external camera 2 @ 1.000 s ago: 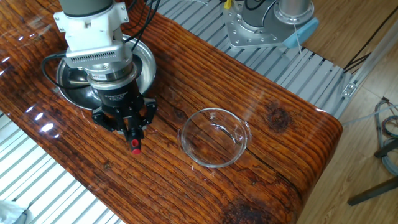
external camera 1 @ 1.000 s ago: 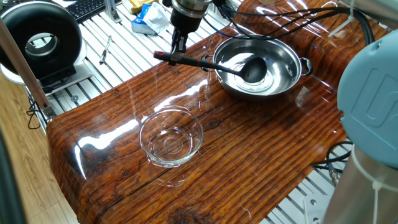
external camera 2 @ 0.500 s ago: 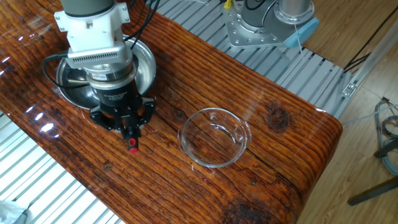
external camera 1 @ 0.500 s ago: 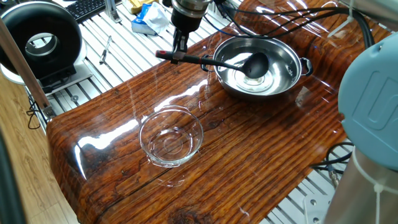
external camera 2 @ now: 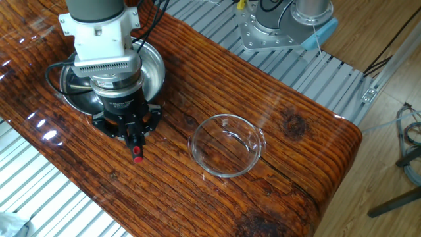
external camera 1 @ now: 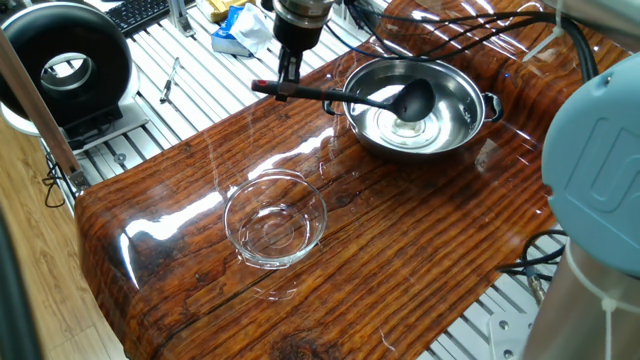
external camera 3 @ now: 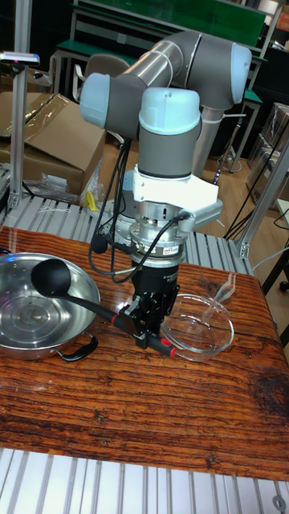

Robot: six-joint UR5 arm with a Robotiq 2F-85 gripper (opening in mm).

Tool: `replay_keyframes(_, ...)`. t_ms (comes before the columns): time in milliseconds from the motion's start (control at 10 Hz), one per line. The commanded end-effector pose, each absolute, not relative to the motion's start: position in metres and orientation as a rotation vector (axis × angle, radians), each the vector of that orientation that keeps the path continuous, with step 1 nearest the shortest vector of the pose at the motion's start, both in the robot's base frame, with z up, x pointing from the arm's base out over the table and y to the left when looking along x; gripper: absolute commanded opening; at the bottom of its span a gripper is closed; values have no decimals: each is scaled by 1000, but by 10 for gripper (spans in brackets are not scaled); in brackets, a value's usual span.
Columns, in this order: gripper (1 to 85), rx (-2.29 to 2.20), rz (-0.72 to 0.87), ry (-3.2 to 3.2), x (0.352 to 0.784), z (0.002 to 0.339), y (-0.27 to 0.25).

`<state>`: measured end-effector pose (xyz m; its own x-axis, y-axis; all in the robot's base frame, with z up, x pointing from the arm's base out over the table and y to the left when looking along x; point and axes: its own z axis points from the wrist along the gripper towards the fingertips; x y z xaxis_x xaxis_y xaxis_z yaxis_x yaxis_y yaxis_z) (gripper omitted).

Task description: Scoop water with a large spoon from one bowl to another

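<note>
My gripper (external camera 1: 287, 82) is shut on the slim handle of the large spoon (external camera 1: 350, 98), close to its red tip (external camera 2: 137, 158). The black cup (external camera 1: 414, 98) hangs just above the inside of the shiny steel bowl (external camera 1: 470, 90), tilted up from the handle. Glints of water (external camera 1: 400, 132) show on the steel bowl's bottom. The clear glass bowl (external camera 1: 275, 221) stands apart on the wooden table (external camera 1: 400, 250), nearer its middle. In the tall fixed view the gripper (external camera 3: 152, 321) holds the ladle between the steel bowl (external camera 3: 24, 317) and the glass bowl (external camera 3: 201, 325). Whether the cup holds water is hidden.
A black round device (external camera 1: 65, 65), a keyboard (external camera 1: 140, 12) and a blue-white bag (external camera 1: 235, 30) lie on the slatted metal bench beyond the table. A grey arm base (external camera 2: 276, 26) stands off the far edge. Cables (external camera 1: 470, 25) cross the corner behind the steel bowl.
The ladle's cup has shifted slightly above the steel bowl. The gripper and the red handle tip have shifted slightly; both bowls stayed put.
</note>
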<state>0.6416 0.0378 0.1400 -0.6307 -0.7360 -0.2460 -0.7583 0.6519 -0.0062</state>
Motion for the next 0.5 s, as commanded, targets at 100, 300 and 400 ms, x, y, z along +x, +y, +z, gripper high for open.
replay_keyframes(100,10,-1136,215,2639,645,145,51)
replay_keyframes(300,10,-1040,341,2658,627,159,64)
replay_keyframes(400,10,-1026,359,2664,616,166,59)
